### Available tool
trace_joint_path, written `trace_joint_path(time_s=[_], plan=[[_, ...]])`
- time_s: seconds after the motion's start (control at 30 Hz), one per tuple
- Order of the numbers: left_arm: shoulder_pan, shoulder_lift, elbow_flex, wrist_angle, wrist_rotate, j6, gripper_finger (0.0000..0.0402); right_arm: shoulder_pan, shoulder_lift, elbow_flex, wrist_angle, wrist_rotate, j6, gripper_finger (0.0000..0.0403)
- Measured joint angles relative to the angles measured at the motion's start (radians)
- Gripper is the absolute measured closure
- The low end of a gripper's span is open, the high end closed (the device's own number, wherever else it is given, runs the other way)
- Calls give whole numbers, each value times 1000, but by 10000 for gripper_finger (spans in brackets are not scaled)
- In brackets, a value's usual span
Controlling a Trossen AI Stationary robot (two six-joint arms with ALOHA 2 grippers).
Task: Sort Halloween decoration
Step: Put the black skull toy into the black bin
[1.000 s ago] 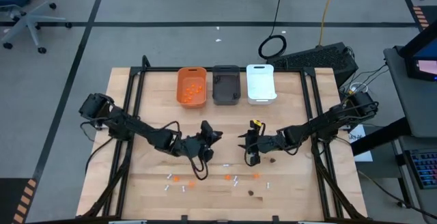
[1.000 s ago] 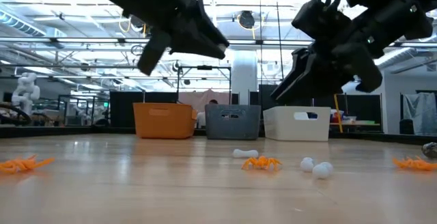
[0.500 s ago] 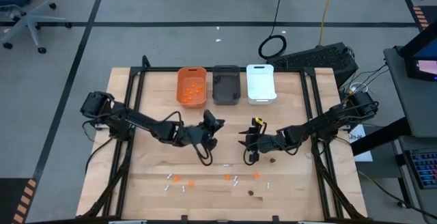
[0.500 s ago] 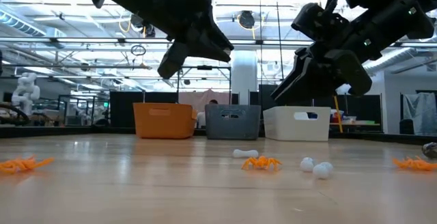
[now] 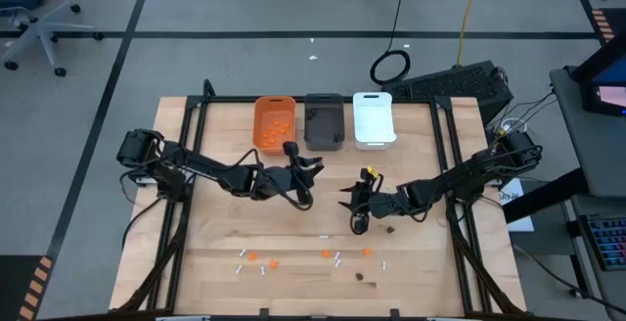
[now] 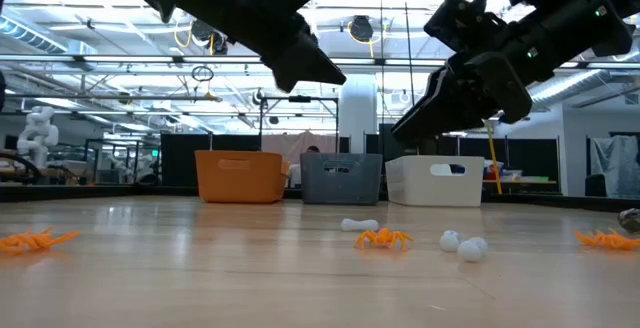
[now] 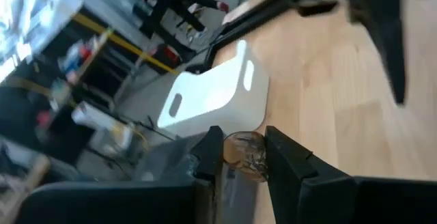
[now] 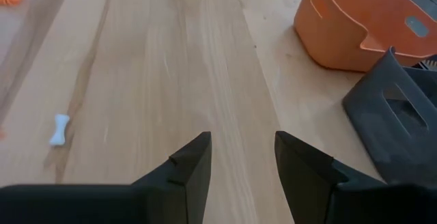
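Note:
My left gripper [image 5: 309, 167] hangs above the table just short of the dark grey bin [image 5: 324, 122], shut on a small dark brown decoration piece [image 7: 244, 156]. My right gripper [image 5: 355, 211] hovers open over mid-table with nothing between its fingers [image 8: 242, 147]. Loose decoration pieces lie near the front edge: orange blobs [image 5: 274, 261], white sticks [image 5: 264, 270] and a dark lump [image 5: 360, 276]. Another dark lump [image 5: 389, 229] lies beside the right gripper. The orange bin [image 5: 275, 123] holds several orange pieces. My left gripper pinches the dark brown piece [image 7: 246, 161] between its two fingers [image 7: 209, 157], close to their free ends. The fingers point slightly below level toward the far bins. The piece is lifted clear of the table.
Orange, dark grey and white [image 5: 373, 120] bins stand side by side at the table's far edge. In the low view an orange spider [image 6: 381, 238] and white bones [image 6: 358, 225] lie on the wood. Black frame rails run along both table sides.
My left gripper has carried the dark piece from mid-table toward the far edge and the dark grey bin, rolling its wrist on the way. My right gripper has stayed in place.

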Motion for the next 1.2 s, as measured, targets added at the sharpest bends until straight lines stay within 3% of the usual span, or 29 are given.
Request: trace_joint_path(time_s=[0.27, 0.5, 0.8, 1.2], plan=[[47, 0, 0, 51, 1, -368, 331, 0, 0, 0, 23, 0, 28, 257], [82, 0, 1, 105, 10, -589, 331, -1, 0, 0, 86, 2, 19, 257], [109, 0, 1, 204, 65, -511, 331, -1, 0, 0, 105, 0, 17, 257], [314, 7, 1, 194, 139, -487, 331, -1, 0, 0, 50, -5, 20, 257]])
